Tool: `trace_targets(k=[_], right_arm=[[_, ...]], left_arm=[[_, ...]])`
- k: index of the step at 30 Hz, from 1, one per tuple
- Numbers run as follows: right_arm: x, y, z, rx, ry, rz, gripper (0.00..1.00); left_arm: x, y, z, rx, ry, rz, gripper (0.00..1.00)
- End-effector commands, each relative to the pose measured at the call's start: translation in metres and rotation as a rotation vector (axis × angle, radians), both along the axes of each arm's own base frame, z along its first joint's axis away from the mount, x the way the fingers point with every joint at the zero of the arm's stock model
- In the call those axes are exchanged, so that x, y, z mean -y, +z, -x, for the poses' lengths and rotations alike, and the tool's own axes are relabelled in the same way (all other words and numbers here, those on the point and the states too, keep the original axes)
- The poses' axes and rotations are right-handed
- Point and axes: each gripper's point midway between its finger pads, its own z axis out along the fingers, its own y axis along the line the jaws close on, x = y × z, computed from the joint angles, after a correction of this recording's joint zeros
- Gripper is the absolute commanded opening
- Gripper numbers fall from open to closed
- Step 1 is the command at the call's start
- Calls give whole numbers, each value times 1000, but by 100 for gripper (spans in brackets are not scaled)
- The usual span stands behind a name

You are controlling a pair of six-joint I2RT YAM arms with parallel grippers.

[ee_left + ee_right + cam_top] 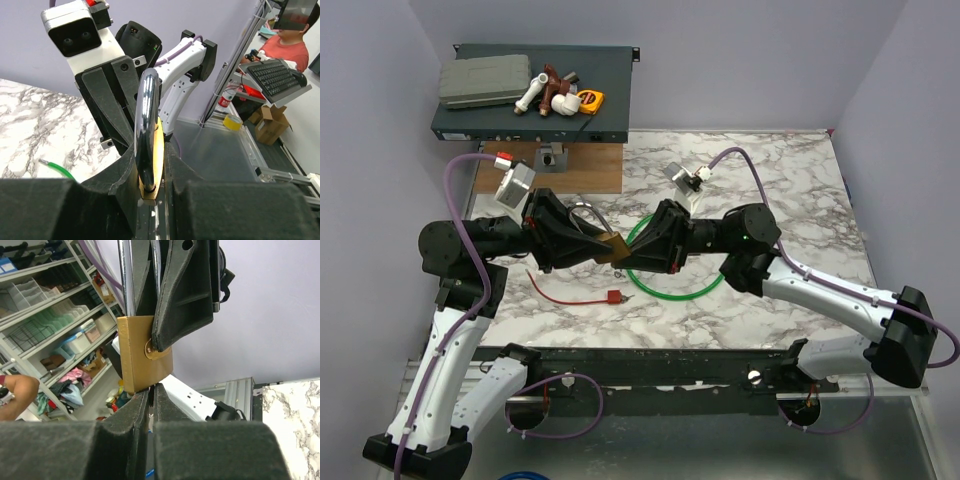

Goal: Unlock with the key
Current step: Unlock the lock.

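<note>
The left gripper [150,182] is clamping the brass padlock [145,355] while the right gripper [150,400] is pinching nearly together beneath it, key unseen, so a skewed twist is risking a jam.

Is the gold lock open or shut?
Looks shut: in the right wrist view one leg of the silver shackle enters the brass padlock; the other leg's end hides behind the left gripper, so not certain.
</note>
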Motion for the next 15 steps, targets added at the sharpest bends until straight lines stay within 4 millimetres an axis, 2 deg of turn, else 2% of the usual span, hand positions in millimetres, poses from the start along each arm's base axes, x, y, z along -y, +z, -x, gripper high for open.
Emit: trace_targets(k=[1, 15], right_arm=[[2, 8, 3, -18, 13, -39, 2], [28, 25, 37, -113, 343, -261, 1]], left_arm=[[-4, 14, 9, 76, 15, 35, 0], [-5, 16, 22, 88, -35, 25, 0]])
